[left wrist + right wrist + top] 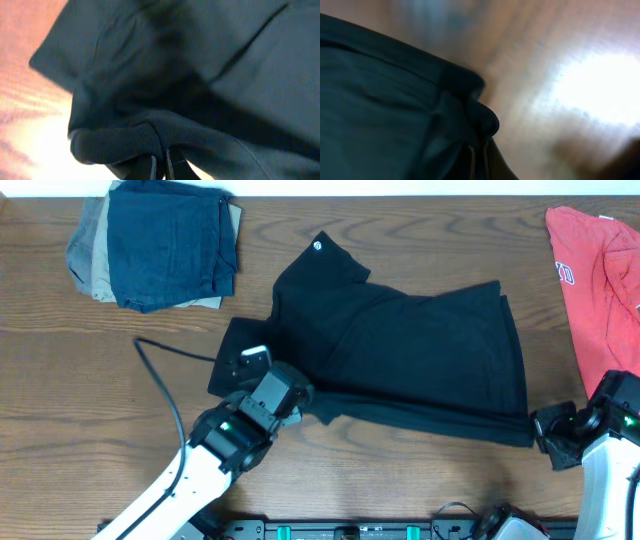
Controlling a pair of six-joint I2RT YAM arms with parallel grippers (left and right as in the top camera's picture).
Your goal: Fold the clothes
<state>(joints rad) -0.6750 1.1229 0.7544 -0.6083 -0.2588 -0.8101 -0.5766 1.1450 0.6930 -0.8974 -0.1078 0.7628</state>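
Black T-shirt [400, 350] | left pincer [160, 162] — grips its side edge by the sleeve | right pincer [479, 155] — grips its corner

Dark brown wood-grain counter [70, 410] fills the overhead view, a pale strip [400, 186] along its far edge at 12 o'clock. Folded garments [160, 245] at 11 o'clock, red T-shirt [600, 280] at 2 o'clock, bright glare [590, 85] on the wood in the wrist views.

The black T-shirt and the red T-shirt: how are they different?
The black T-shirt lies mid-table; the red T-shirt sits at the right edge, partly cut off. The black T-shirt is pinched by the left pincer and right pincer; the red T-shirt is not held. Both lie on the wooden table.
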